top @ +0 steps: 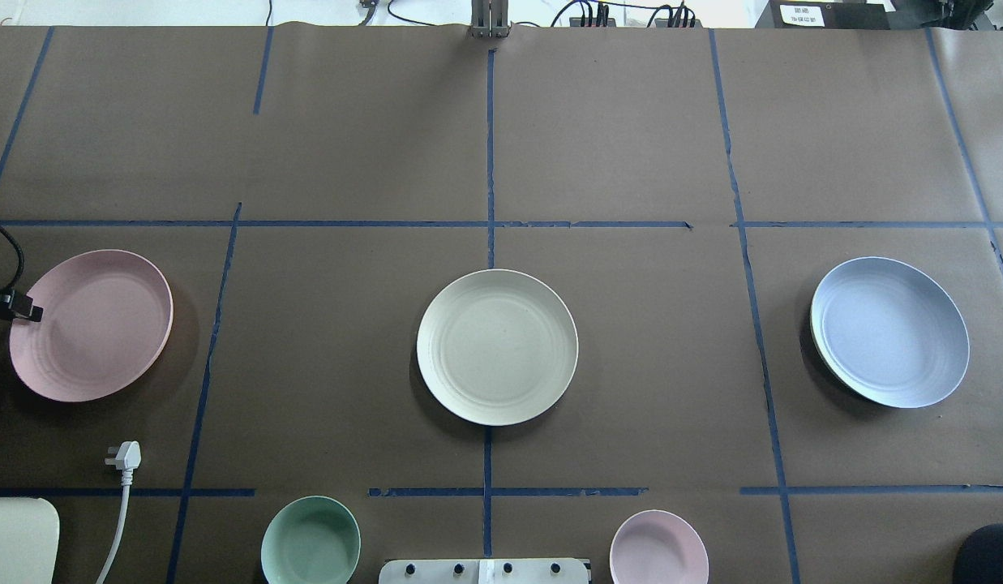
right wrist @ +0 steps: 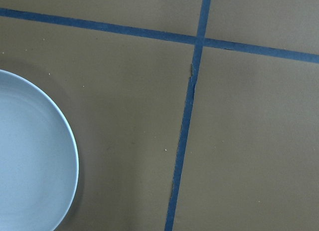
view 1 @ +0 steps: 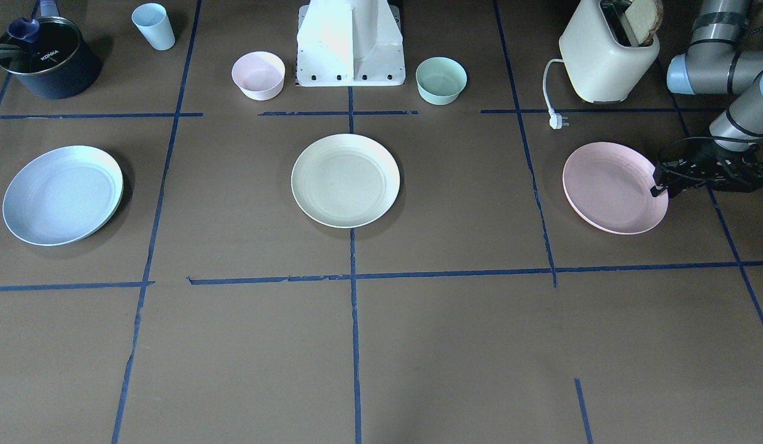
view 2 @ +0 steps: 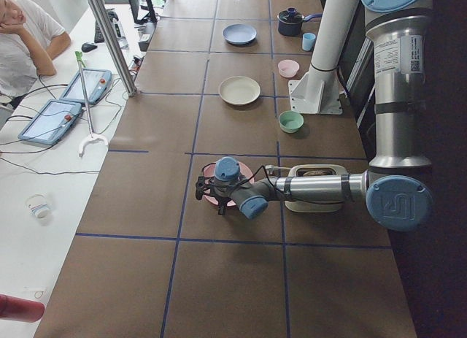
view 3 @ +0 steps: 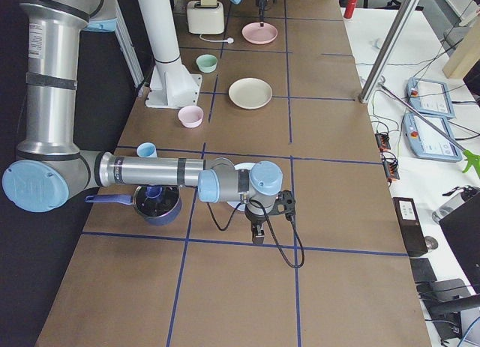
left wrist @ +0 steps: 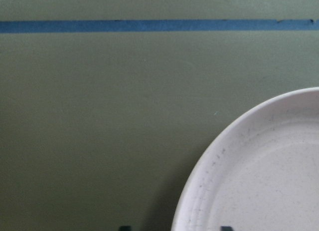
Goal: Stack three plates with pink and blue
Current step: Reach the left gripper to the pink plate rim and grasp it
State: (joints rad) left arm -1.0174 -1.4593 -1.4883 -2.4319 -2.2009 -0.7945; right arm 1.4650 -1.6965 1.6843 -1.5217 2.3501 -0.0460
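The pale pink plate (view 1: 609,188) lies on the robot's left side of the table, also in the overhead view (top: 92,324). My left gripper (view 1: 660,185) is low at its outer rim. In the left wrist view the plate's rim (left wrist: 269,181) runs between the two dark fingertips (left wrist: 124,227), which stand half apart, and the gripper is closing on the rim. The cream plate (top: 497,347) lies at the centre. The pale blue plate (top: 890,331) lies on the robot's right. My right gripper (view 3: 256,238) points down beside it. It shows only in the side view, and it is wide open.
Near the robot's base (view 1: 350,46) stand a small pink bowl (view 1: 258,75) and a mint-green bowl (view 1: 441,80). A toaster (view 1: 606,58) with its plug (view 1: 557,120) stands behind the pink plate. A dark pot (view 1: 45,58) and a blue cup (view 1: 154,26) stand behind the blue plate.
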